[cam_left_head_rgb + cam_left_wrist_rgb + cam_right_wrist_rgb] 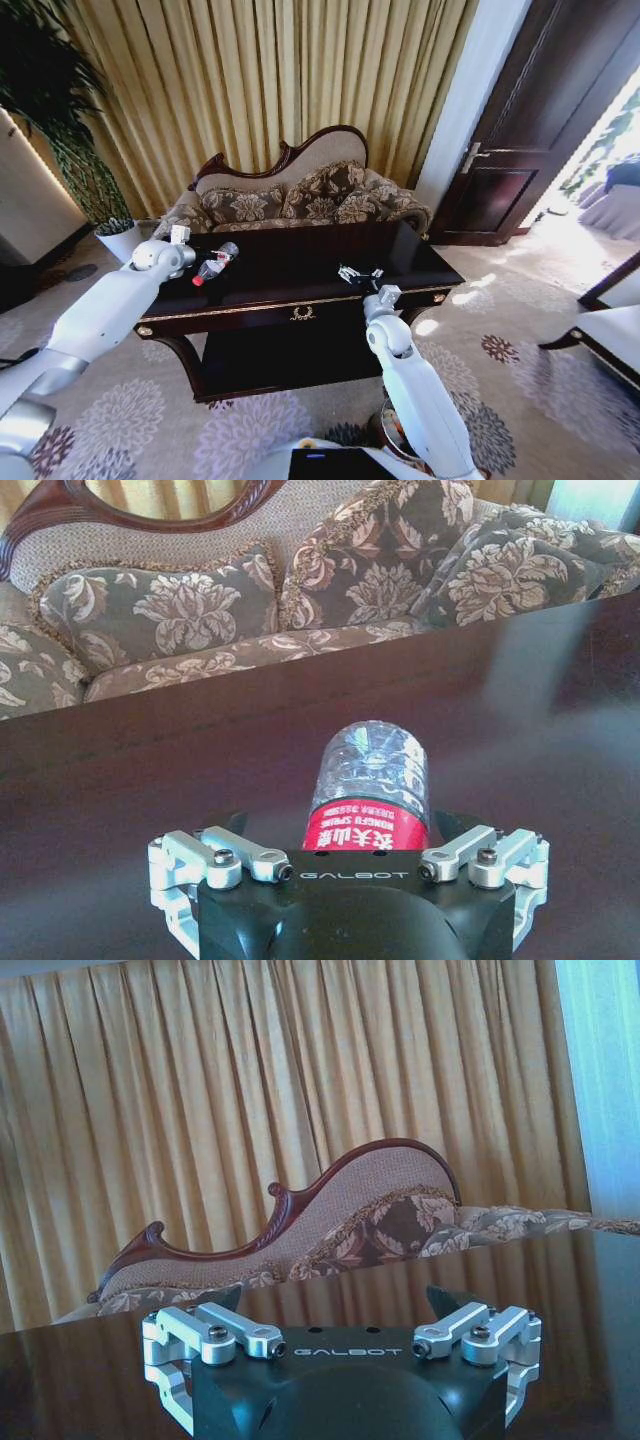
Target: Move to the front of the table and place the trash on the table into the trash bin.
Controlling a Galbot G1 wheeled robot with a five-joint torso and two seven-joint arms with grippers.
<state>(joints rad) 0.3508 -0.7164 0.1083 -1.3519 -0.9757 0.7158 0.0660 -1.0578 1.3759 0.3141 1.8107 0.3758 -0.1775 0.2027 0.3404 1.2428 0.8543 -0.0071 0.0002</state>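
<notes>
Currently, the table (300, 300) is being faced by the robot, with a patterned sofa (300, 200) standing just behind it and gold curtains (260, 70) behind that. The clear bottle (215, 264) with red cap is lying on the table's left part, and it is being straddled by the left gripper (365, 825), whose jaws are spread to either side of the red label without pressing it. The right gripper (358, 274) is being held over the table's right part, near the front edge, its fingers (450, 1300) spread apart around nothing.
</notes>
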